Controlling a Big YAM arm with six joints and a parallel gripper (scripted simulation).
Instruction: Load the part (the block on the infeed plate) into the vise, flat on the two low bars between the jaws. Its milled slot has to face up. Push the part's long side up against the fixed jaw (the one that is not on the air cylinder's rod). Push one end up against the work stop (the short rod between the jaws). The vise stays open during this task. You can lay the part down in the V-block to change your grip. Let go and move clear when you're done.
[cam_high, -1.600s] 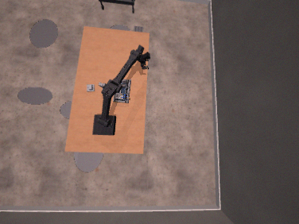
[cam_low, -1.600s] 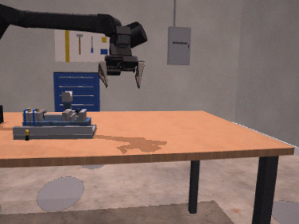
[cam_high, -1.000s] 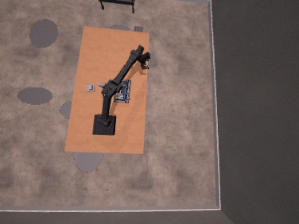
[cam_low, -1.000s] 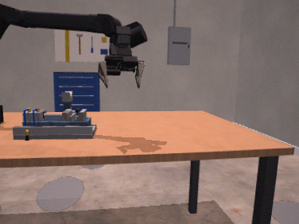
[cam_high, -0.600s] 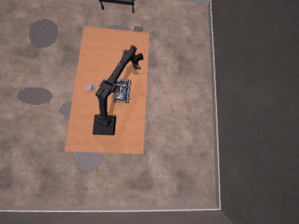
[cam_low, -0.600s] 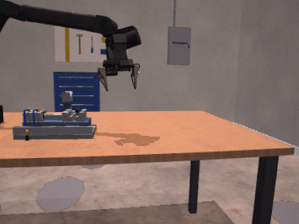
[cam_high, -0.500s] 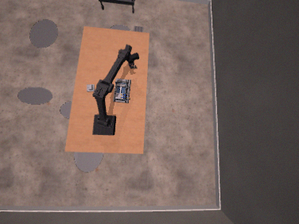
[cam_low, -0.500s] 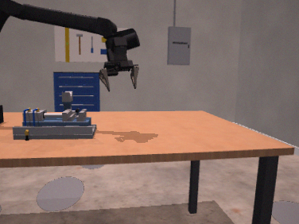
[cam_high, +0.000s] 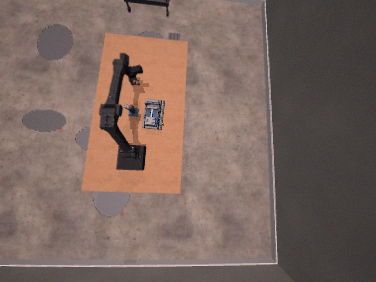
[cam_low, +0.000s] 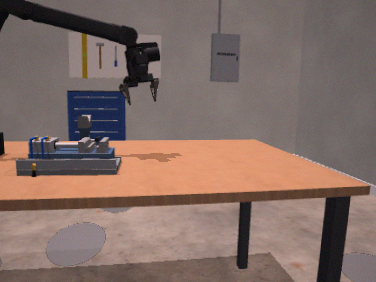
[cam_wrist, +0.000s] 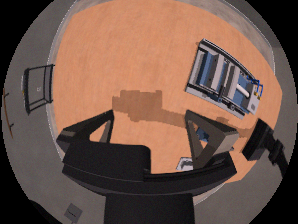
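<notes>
While high above the tabletop (cam_high: 165, 165) (cam_low: 240, 170) (cam_wrist: 150, 45), the gripper's (cam_high: 135, 81) (cam_low: 141, 100) (cam_wrist: 150, 116) 2 fingers spread wide, nothing between.

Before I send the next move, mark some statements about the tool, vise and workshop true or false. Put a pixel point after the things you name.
1. The tool (cam_high: 135, 81) (cam_low: 142, 102) (cam_wrist: 149, 113) is open, with nothing between its fingers. True.
2. The tool is touching the vise (cam_high: 153, 115) (cam_low: 72, 152) (cam_wrist: 231, 80). False: it hangs above the table (cam_high: 167, 165) (cam_low: 225, 170) (cam_wrist: 145, 45), away from the vise.
3. The vise's jaws stand apart. True.
4. The drawer cabinet (cam_low: 96, 102) behind the table is red. False: it is blue.
</notes>
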